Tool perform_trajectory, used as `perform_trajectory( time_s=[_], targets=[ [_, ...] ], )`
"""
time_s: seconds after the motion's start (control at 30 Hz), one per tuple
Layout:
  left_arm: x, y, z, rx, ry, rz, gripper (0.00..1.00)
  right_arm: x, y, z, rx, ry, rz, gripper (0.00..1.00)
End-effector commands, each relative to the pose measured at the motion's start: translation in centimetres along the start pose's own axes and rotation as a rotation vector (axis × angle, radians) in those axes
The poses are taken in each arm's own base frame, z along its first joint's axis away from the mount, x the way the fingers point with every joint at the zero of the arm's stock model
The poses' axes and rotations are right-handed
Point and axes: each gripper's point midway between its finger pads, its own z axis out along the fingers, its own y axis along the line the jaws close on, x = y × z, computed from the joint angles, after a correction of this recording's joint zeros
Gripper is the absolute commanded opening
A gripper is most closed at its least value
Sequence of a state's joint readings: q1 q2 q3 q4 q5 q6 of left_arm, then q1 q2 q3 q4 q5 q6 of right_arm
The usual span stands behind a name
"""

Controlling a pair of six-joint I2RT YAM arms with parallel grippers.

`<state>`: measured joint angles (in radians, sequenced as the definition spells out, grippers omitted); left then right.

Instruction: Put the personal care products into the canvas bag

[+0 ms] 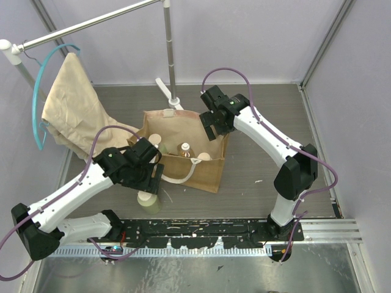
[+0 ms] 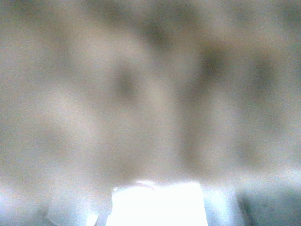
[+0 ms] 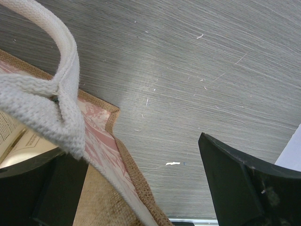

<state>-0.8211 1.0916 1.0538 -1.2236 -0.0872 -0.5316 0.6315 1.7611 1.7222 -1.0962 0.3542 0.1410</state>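
The tan canvas bag (image 1: 201, 171) stands open at mid-table. Inside it show a beige-capped bottle (image 1: 154, 141), the amber bottle (image 1: 184, 149) and a cream round cap (image 1: 204, 156). A pale green bottle (image 1: 148, 200) stands on the table just in front of the bag's left corner, its top under my left gripper (image 1: 149, 178). The left wrist view is a tan blur with a bright white shape (image 2: 157, 205) at the bottom. My right gripper (image 1: 214, 127) is open at the bag's far right rim. The rim (image 3: 117, 155) and cream handle (image 3: 61, 103) lie between its fingers (image 3: 244, 179).
A limp beige cloth (image 1: 73, 104) on a teal hanger (image 1: 38, 104) hangs from the rack at the back left. The rack's upright pole (image 1: 170, 55) stands just behind the bag. A black rail (image 1: 201, 229) runs along the near edge.
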Motion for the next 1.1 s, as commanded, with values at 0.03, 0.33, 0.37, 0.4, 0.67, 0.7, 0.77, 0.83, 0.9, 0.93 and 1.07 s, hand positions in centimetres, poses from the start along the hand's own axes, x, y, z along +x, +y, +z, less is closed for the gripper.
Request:
perform_trajectory(
  time_s=[0.03, 0.33, 0.37, 0.4, 0.67, 0.7, 0.77, 0.83, 0.9, 0.93, 1.07],
  targets=[
    [0.7, -0.2, -0.2, 0.033, -0.001, -0.014, 0.94, -0.7, -0.4, -0.7, 0.000, -0.038, 0.013, 1.00],
    [2.0, -0.6, 1.8, 0.025, 0.071, -0.037, 0.98, -0.6, -0.3, -0.6, 0.000, -0.034, 0.013, 1.00],
    [2.1, -0.6, 2.0, 0.022, 0.077, -0.037, 0.98, -0.6, -0.4, -0.7, 0.000, -0.036, 0.014, 1.00],
    [2.2, -0.7, 2.3, 0.019, 0.081, -0.037, 0.98, -0.6, -0.4, -0.7, 0.001, -0.035, 0.014, 1.00],
    [3.3, -0.9, 4.6, 0.016, 0.115, -0.073, 0.98, -0.6, -0.5, -0.7, 0.005, -0.036, 0.014, 1.00],
    [3.4, -0.9, 4.7, 0.015, 0.117, -0.075, 0.98, -0.6, -0.5, -0.7, 0.005, -0.035, 0.013, 1.00],
    [3.7, -0.7, 4.9, 0.009, 0.123, -0.078, 0.98, -0.6, -0.5, -0.7, 0.007, -0.034, 0.012, 1.00],
    [3.9, -0.7, 4.9, 0.009, 0.124, -0.076, 0.99, -0.6, -0.5, -0.7, 0.007, -0.033, 0.012, 1.00],
    [3.9, -0.8, 4.9, 0.008, 0.128, -0.075, 0.97, -0.5, -0.5, -0.6, 0.007, -0.031, 0.009, 1.00],
    [4.0, -0.9, 5.0, 0.007, 0.134, -0.075, 0.94, -0.6, -0.4, -0.6, 0.006, -0.032, 0.009, 1.00],
    [4.4, -0.9, 5.1, 0.001, 0.155, -0.071, 0.73, -0.6, -0.4, -0.6, 0.006, -0.033, 0.010, 1.00]
  ],
)
